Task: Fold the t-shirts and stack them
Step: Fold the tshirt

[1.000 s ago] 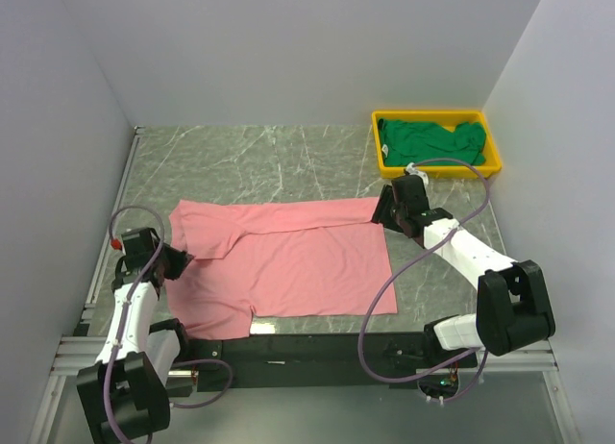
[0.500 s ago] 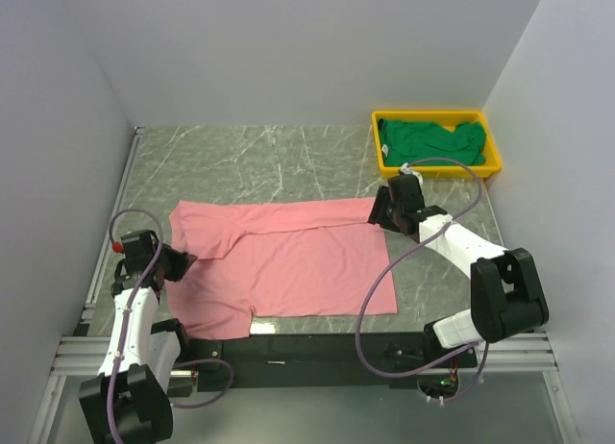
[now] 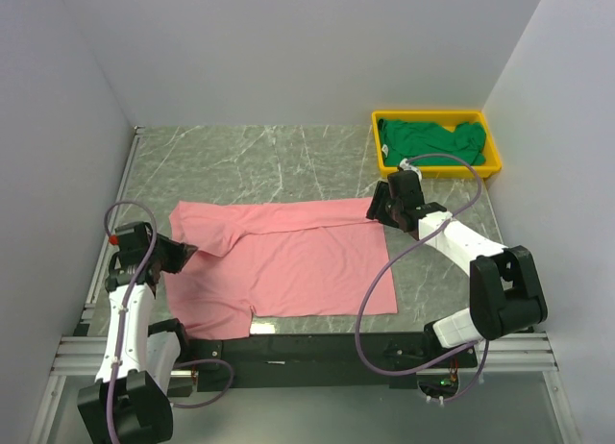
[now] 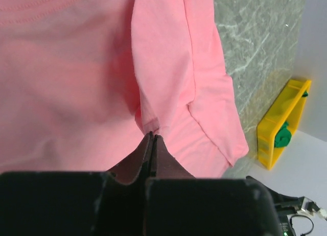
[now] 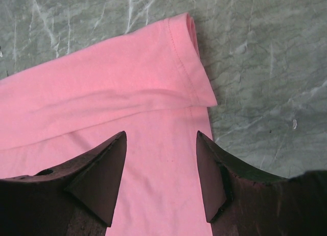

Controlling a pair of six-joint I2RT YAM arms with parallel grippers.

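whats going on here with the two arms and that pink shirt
Two robot arms are working on a pink t-shirt spread on the table. The left gripper, jaws shut, pinches the cloth at the shirt's left edge. The right gripper is poised over the shirt's far right corner with its jaws open, holding nothing. A green t-shirt lies crumpled in the yellow tray at the far right.
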